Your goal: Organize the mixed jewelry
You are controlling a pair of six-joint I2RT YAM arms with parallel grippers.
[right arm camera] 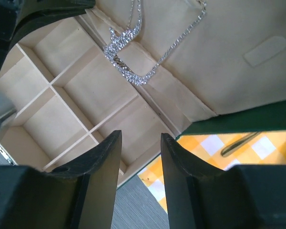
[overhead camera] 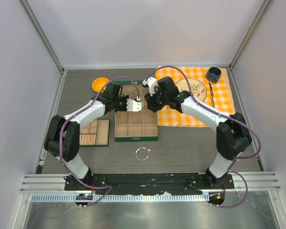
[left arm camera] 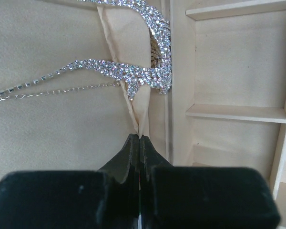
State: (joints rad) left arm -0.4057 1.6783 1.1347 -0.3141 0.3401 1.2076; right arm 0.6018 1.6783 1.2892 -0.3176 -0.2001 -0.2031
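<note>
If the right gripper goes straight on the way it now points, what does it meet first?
Probably the right gripper, jaws open, meets the floor of a jewelry box compartment. The sparkling necklace lies just beyond; depth is unclear.

No legible text anywhere.

White-and-black left arm (overhead camera: 86,112) and right arm (overhead camera: 205,112) both reaching inward, black two-finger left gripper (left arm camera: 140,139) closed, right gripper (right arm camera: 141,143) parted.
</note>
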